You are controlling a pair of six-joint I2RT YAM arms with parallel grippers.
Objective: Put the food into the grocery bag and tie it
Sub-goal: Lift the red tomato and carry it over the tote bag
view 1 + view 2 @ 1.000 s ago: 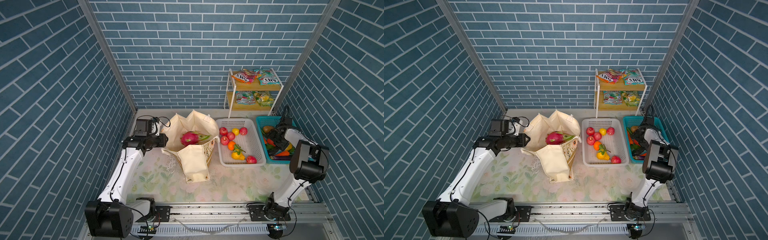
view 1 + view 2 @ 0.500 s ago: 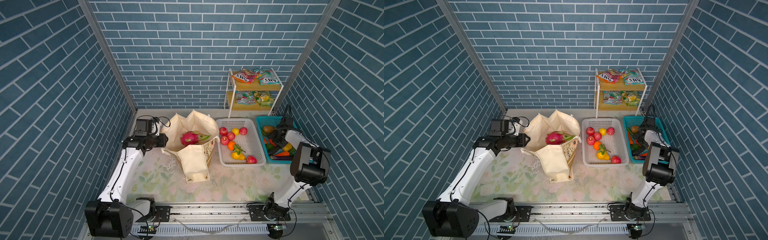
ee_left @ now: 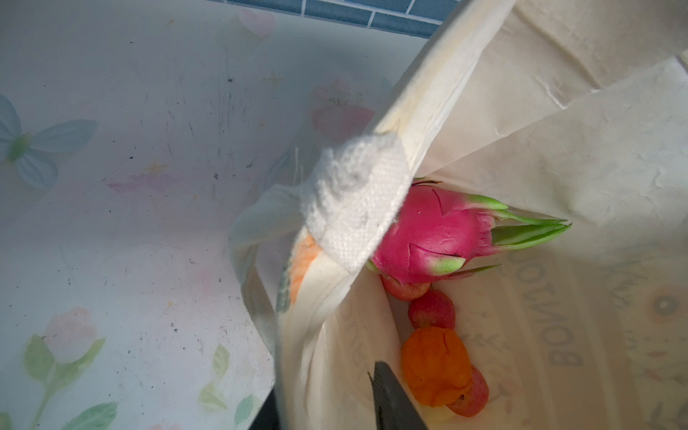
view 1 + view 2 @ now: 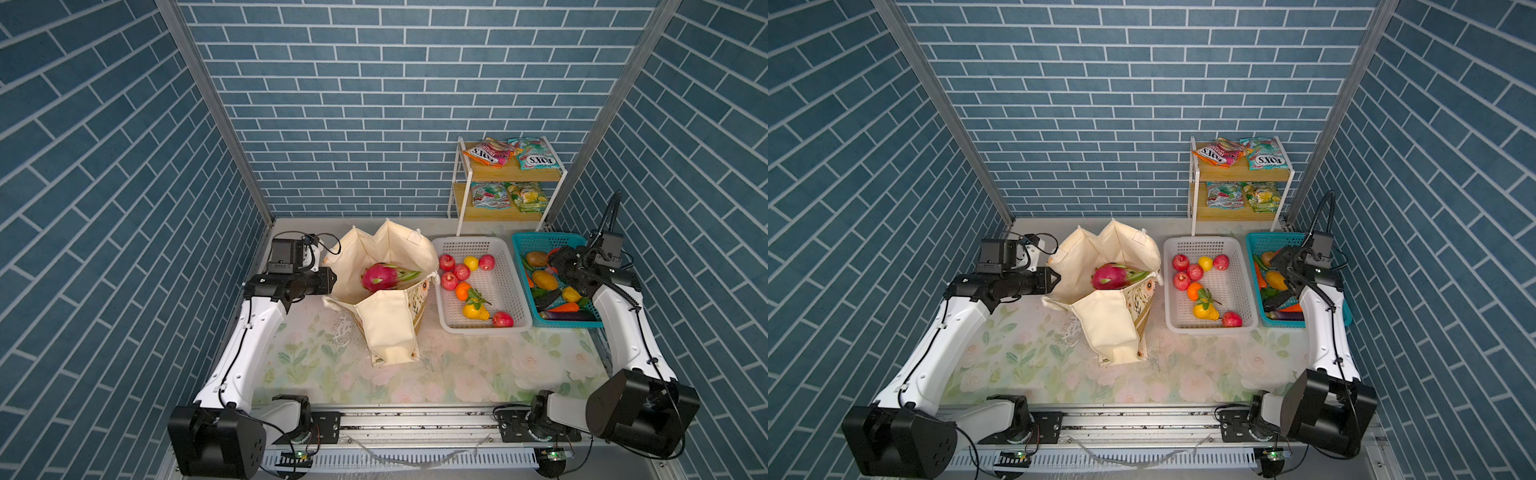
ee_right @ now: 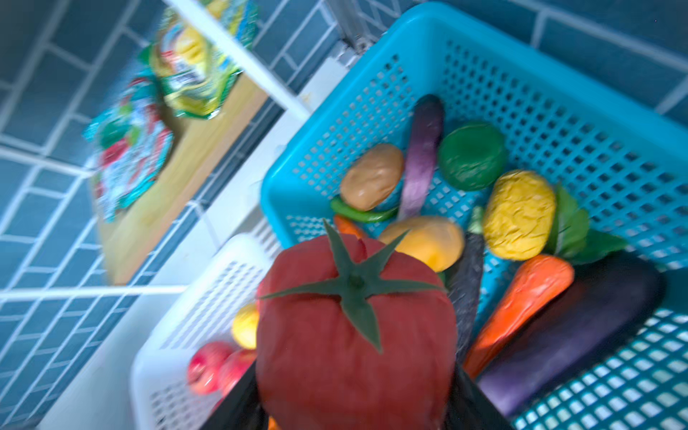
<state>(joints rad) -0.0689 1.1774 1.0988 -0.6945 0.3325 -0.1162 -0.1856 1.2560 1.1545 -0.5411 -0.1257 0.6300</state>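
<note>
Entry, left arm: your left gripper [image 4: 327,283] sits at the rim of the grocery bag [image 4: 390,328], on the side nearest that arm. In the left wrist view the cream fabric runs down between the two dark fingers [image 3: 394,398], one inside the bag and one outside. The jaws stand narrow, with the bag wall pinched between them. The bag's mouth gapes open ahead of the fingertips. A white woven handle [image 3: 353,208] folds over the rim just beyond the grip.

Contents ahead of that gripper: the dragon fruit [image 3: 435,242] lies on top. A red apple [image 3: 432,314] is under it, and an orange piece [image 3: 435,366] lies close beside the inner finger (another red fruit is half hidden beneath it).

Entry, right arm: your right gripper [image 4: 557,264] has a tomato [image 5: 353,327] clamped between its jaws, green stalk star facing the wrist camera. That view is blurred, and the tomato hides the pads.

Below and ahead of this gripper is the teal basket [image 5: 558,74], holding a potato [image 5: 372,177], a carrot [image 5: 521,309] and an aubergine [image 5: 577,327]. Beside the gripper, toward the bag, the white basket [image 4: 469,240] holds loose apples [image 4: 461,272].

The snack packets [image 4: 488,151] lie on the shelf [image 4: 536,176] beyond the right gripper, well apart from both grippers.
</note>
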